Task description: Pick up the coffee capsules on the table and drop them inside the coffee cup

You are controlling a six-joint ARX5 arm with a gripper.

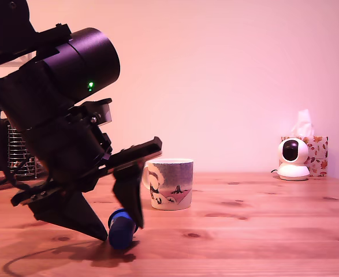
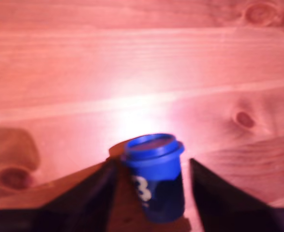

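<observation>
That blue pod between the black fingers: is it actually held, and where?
Not clearly: the small bright blue coffee capsule sits between the fingers, with a gap showing beside its body.

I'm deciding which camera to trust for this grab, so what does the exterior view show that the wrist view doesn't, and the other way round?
Only the exterior view shows the coffee cup, a white camera, a tissue box and the arm's body. Only the wrist view shows the white marking on the capsule's side and the gaps between it and each finger. Both show the blue capsule between the open gripper on the table.
</observation>
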